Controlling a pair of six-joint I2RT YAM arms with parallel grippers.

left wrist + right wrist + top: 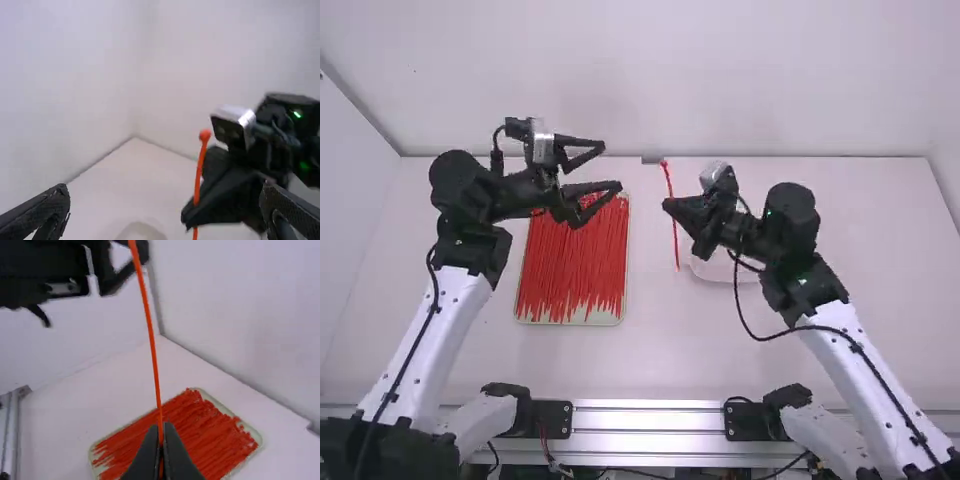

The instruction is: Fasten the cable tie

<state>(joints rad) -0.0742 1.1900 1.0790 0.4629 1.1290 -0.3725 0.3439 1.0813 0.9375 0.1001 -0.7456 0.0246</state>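
Counting from the high view: two arms, one tray [570, 318] and one loose tie [673, 240], plus a red pile of ties [575, 258] on the tray that's too dense to count. The left gripper [611, 166] hangs over the tray's far right corner with its jaws spread wide and nothing in them. The right gripper [667, 204] sits just right of the tray, pinched on the loose tie part way along it. The tie's head end points up and the rest hangs down toward the table. There's a clear gap between the two grippers. The tray lies left of the middle, well in from every edge, with lots of bare white table to the right and along the near side. There's also a pale round thing [708, 272] under the right gripper that I can't make out. In the left wrist view its own fingers [45, 210] are far apart at either side, and the right gripper sits between them farther off, holding the tie upright with the head on top and walls close behind. In the right wrist view the two fingers [172, 452] are squeezed together on the tie. It runs straight up toward the left gripper, with the tray below and open table around it.
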